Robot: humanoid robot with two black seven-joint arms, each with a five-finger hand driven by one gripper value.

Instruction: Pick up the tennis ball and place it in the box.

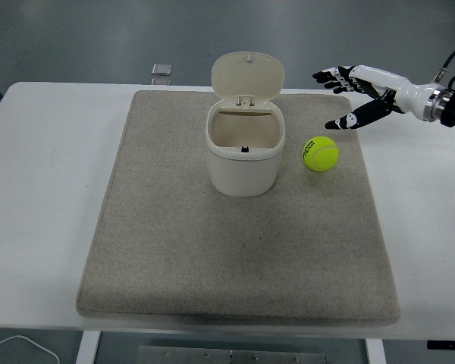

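A yellow-green tennis ball (321,153) lies on the grey mat (174,250), just right of a cream box (243,152) whose hinged lid stands open at the back. My right hand (335,98) comes in from the right edge and hovers above and slightly behind the ball. Its fingers are spread, thumb pointing down toward the ball, with a clear gap between hand and ball. The hand holds nothing. The inside of the box looks empty apart from a small dark mark on its front wall.
The mat covers most of the white table (45,174). A small grey object (161,70) sits at the table's far edge, behind the mat. A white cable (19,345) loops below the near left corner.
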